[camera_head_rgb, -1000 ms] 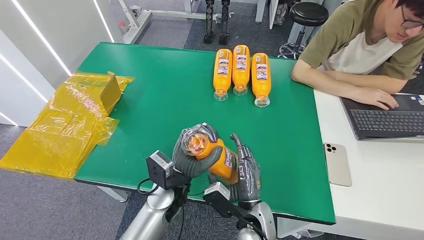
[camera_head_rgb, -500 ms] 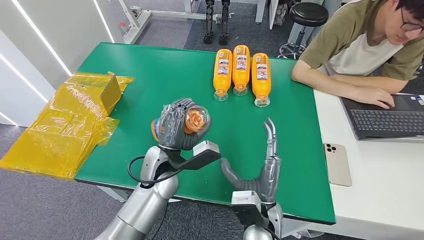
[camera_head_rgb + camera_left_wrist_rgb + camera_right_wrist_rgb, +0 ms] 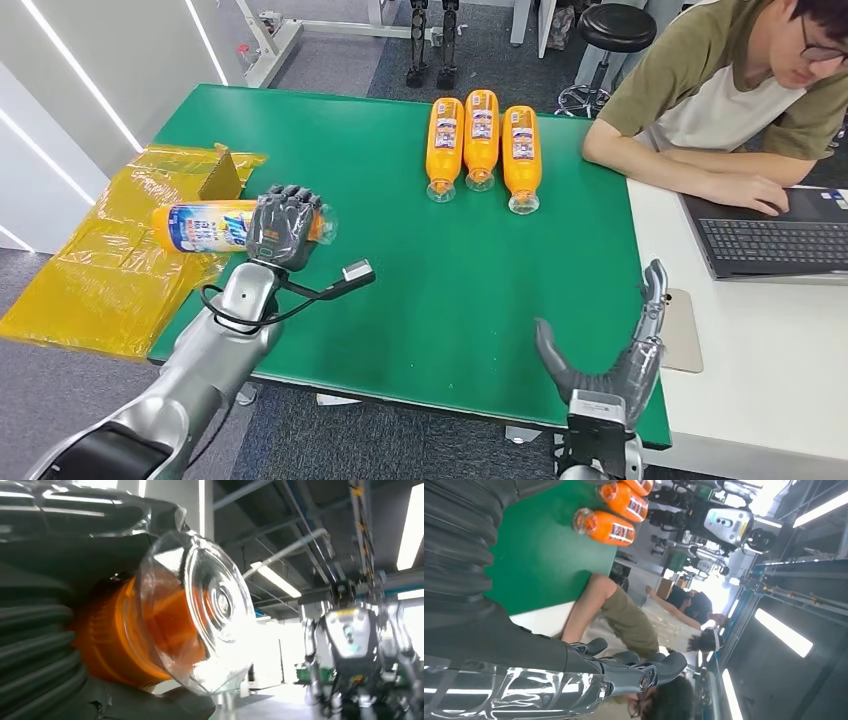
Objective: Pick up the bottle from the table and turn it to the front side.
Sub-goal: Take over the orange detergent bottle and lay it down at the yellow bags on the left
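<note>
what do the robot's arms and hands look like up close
Both arms are smooth silver metal shells. The left hand and right hand are dark grey, with segmented fingers and a thick grey thumb; clear plastic film wraps them, glinting in the wrist views. A black cable loops at the left wrist beside a small grey camera box. The right wrist carries a grey block.

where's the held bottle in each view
Head view: the bottle lies sideways in the left hand, over the table's left edge.
Left wrist view: its clear cap faces the camera, beside the fingers.
Right wrist view: not in it.
Shared landmark: the three lying bottles.
</note>
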Controlling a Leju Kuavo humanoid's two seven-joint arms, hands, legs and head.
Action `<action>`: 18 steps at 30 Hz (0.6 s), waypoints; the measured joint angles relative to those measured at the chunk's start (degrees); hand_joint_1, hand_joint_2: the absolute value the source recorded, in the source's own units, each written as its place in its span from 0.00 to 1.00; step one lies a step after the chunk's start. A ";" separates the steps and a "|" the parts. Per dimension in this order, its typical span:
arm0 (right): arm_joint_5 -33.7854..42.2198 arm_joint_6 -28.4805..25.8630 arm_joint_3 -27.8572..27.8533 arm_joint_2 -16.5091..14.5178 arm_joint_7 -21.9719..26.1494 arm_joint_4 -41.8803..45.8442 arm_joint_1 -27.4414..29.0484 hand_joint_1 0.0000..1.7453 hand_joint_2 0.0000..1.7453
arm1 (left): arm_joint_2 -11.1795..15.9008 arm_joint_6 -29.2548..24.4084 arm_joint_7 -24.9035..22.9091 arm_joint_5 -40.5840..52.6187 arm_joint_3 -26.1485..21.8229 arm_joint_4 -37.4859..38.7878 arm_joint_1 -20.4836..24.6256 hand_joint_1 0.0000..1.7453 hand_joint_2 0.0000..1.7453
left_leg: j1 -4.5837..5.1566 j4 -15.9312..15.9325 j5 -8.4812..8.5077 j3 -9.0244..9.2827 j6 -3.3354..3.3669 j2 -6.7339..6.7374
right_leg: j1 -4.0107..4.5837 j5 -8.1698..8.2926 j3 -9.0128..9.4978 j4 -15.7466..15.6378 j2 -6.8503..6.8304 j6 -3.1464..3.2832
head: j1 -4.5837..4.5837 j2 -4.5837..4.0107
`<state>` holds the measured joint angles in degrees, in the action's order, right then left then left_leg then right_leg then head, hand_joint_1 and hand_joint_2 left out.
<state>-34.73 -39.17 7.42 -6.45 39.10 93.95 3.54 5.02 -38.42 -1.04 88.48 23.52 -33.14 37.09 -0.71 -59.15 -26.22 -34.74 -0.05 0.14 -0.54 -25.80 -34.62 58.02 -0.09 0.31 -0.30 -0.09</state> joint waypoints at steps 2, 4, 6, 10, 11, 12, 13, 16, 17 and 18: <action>0.24 0.00 -0.66 0.18 0.49 1.01 1.57 0.00 1.00 | 1.55 0.76 -0.42 0.93 1.18 1.95 0.56 1.00 1.00 | 0.00 0.01 0.00 -0.01 0.00 0.00 | 0.00 -0.01 0.00 0.00 0.00 0.01 | -0.01 0.00; 0.52 0.00 -1.06 0.31 0.65 1.95 2.83 0.00 1.00 | 2.90 2.05 -0.99 1.15 2.84 3.68 1.11 1.00 1.00 | 0.00 0.02 0.00 -0.01 0.00 0.00 | 0.00 -0.01 -0.01 0.00 0.01 0.01 | -0.01 0.00; 0.72 0.00 -1.33 0.42 0.72 2.65 3.59 0.00 1.00 | 4.03 3.68 -1.33 1.21 4.55 5.24 1.72 1.00 1.00 | 0.00 0.02 0.00 -0.01 0.00 0.02 | 0.00 -0.01 -0.01 0.00 0.02 0.01 | -0.01 0.00; 1.42 0.00 -1.49 0.72 0.78 3.51 4.21 0.00 1.00 | 5.82 7.78 0.51 0.98 6.43 7.91 2.69 1.00 1.00 | 0.00 0.02 0.00 0.00 -0.01 0.04 | 0.00 0.00 0.00 0.00 0.03 0.01 | -0.01 0.00; 1.66 0.00 -1.50 0.80 0.79 3.67 4.33 0.00 1.00 | 6.20 9.05 1.37 0.80 6.58 8.58 2.87 1.00 1.00 | 0.00 0.02 0.01 0.00 -0.01 0.03 | 0.00 0.00 0.00 0.00 0.03 0.01 | -0.01 0.00; 1.80 0.00 -1.51 0.89 0.80 3.80 4.45 0.00 1.00 | 6.55 10.42 2.35 0.61 6.64 9.26 3.02 1.00 1.00 | 0.00 0.02 0.01 0.01 -0.01 0.03 | 0.00 0.00 0.00 0.01 0.03 0.01 | -0.01 0.00; 1.87 0.00 -1.53 0.97 0.81 3.92 4.54 0.00 1.00 | 6.86 11.71 3.33 0.48 6.66 9.91 3.16 1.00 1.00 | 0.00 0.02 0.01 0.00 -0.01 0.03 | 0.00 0.00 0.00 0.01 0.03 0.01 | -0.01 0.00; 2.26 0.00 -1.52 1.19 0.85 4.14 4.63 0.00 1.00 | 7.61 15.17 6.61 -0.08 6.72 11.56 3.47 1.00 1.00 | 0.00 0.02 0.01 0.00 -0.01 0.03 | 0.00 0.00 -0.01 0.02 0.02 0.02 | -0.01 0.00; 2.37 0.00 -1.50 1.24 0.86 4.19 4.63 0.00 1.00 | 7.84 16.61 8.16 -0.62 6.73 11.97 3.54 1.00 1.00 | -0.01 0.02 0.01 0.00 -0.01 0.03 | 0.00 0.00 -0.01 0.02 0.02 0.02 | -0.01 0.00; 2.42 0.00 -1.47 1.27 0.87 4.22 4.64 0.00 1.00 | 8.05 18.30 9.88 -1.31 6.73 12.31 3.60 1.00 1.00 | -0.01 0.02 0.01 0.00 -0.01 0.03 | 0.00 -0.01 -0.01 0.02 0.02 0.02 | -0.01 0.00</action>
<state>-32.32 -39.17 5.94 -5.18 39.97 98.17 8.18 13.07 -20.13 8.84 87.17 30.25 -20.83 40.70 -0.71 -59.13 -26.21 -34.74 -0.06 0.17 -0.53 -25.80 -34.62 58.04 -0.06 0.33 -0.31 -0.09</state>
